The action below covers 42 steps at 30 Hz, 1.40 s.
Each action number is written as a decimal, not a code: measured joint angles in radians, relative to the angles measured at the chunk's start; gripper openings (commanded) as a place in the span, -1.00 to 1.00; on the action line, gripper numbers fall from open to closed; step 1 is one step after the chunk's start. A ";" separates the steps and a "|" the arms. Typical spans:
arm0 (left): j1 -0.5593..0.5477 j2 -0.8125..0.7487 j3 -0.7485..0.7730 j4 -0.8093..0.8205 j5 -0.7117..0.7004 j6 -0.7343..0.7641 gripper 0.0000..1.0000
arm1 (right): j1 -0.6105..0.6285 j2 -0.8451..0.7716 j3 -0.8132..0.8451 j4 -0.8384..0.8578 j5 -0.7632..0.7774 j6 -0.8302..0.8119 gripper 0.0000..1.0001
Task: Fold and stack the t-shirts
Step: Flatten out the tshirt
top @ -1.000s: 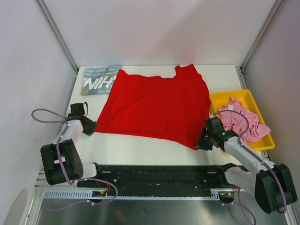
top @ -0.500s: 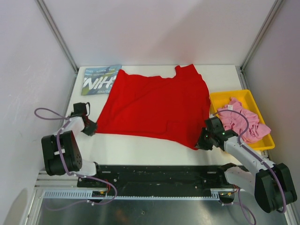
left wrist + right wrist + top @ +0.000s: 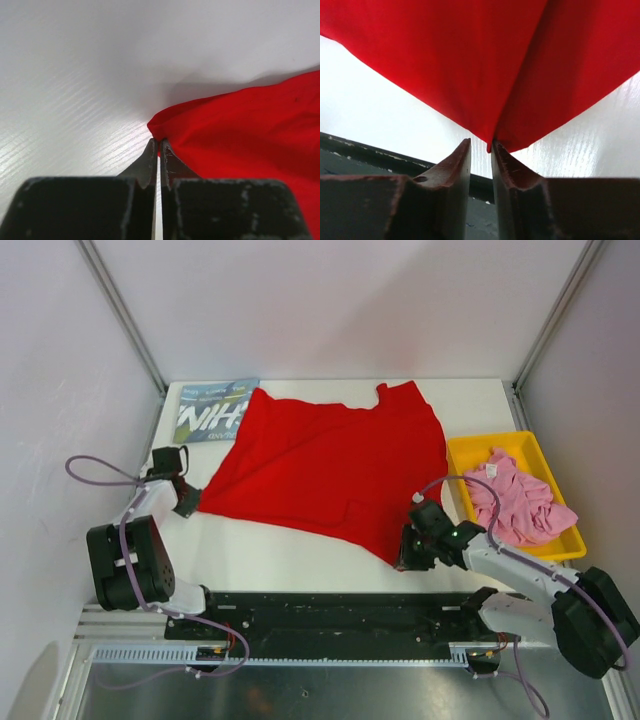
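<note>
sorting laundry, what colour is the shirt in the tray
The shirt is pink; top external view.

The red t-shirt (image 3: 330,465) is soft matt cloth, the pink t-shirt (image 3: 515,502) likewise, the yellow tray (image 3: 470,456) glossy plastic, the white table (image 3: 270,542) smooth with a faint woodgrain sheen.

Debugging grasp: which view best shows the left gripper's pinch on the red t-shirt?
Left wrist: left gripper shut on a corner of the red t-shirt. Top external shows it small, from above. Right wrist shows only the shirt's other corner.
</note>
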 measured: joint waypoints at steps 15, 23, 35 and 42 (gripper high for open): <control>0.000 -0.010 0.018 -0.003 -0.006 0.016 -1.00 | -0.325 -0.215 0.010 -0.182 0.132 0.083 -0.37; 0.000 -0.020 0.023 -0.003 0.002 0.021 -1.00 | -0.382 -0.136 0.009 -0.178 0.103 0.109 -0.39; 0.000 -0.020 0.023 -0.003 0.017 0.026 -1.00 | -0.194 -0.191 -0.095 -0.150 0.077 0.228 -0.31; 0.000 -0.020 0.023 -0.003 0.018 0.026 -1.00 | -0.162 -0.175 -0.099 -0.098 0.074 0.274 -0.29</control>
